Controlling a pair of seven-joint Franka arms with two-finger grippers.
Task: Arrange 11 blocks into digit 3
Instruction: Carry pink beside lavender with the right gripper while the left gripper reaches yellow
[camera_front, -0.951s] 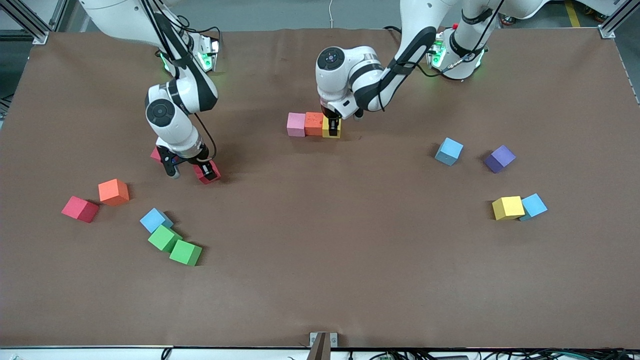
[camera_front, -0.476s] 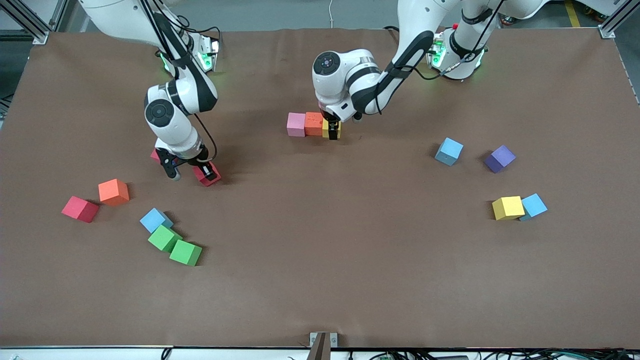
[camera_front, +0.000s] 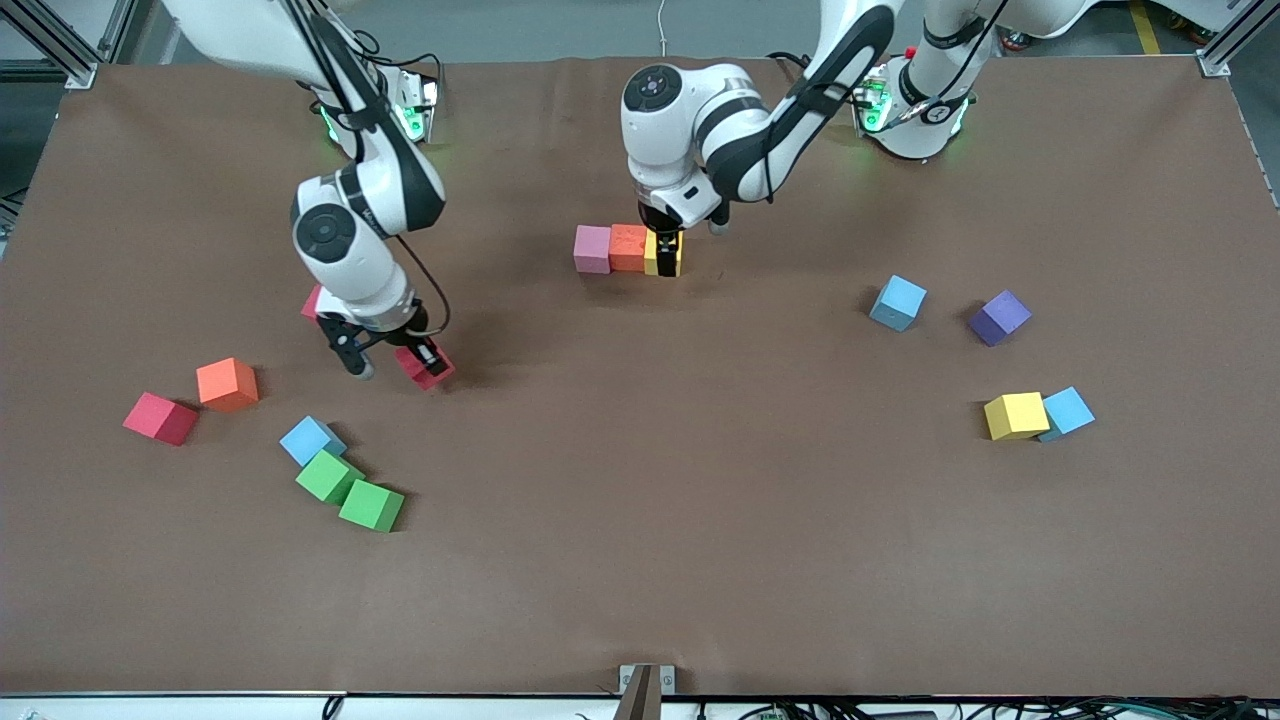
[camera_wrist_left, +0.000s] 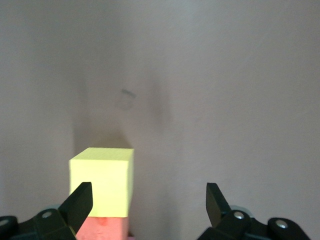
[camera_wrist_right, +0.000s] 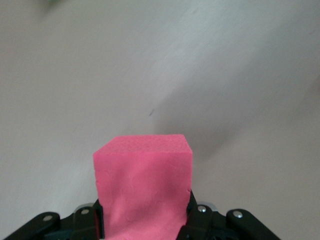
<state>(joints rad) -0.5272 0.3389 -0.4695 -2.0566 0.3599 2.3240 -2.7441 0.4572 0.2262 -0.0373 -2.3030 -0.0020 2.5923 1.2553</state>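
Note:
The digit 3 shows as one row of pink (camera_front: 592, 248), orange (camera_front: 628, 246) and yellow (camera_front: 650, 264) blocks. My left gripper (camera_front: 663, 245) hangs open just above the yellow block (camera_wrist_left: 102, 177). In the left wrist view that gripper (camera_wrist_left: 148, 200) holds nothing, and the orange block (camera_wrist_left: 102, 229) lies next to the yellow one. My right gripper (camera_front: 415, 360) is shut on a red block (camera_front: 432, 372) and holds it off the table. The right wrist view shows this red block (camera_wrist_right: 143, 185) filling the right gripper (camera_wrist_right: 143, 220).
Toward the right arm's end lie red (camera_front: 160, 418), orange (camera_front: 228, 384), blue (camera_front: 310, 440) and two green (camera_front: 328, 477) (camera_front: 371, 505) blocks; another red one (camera_front: 312, 300) is half hidden by the arm. Toward the left arm's end lie blue (camera_front: 897, 302), purple (camera_front: 999, 317), yellow (camera_front: 1016, 416) and blue (camera_front: 1068, 410) blocks.
My left gripper has opened off the yellow block and risen a little. My right gripper has carried the red block a short way toward the table's middle.

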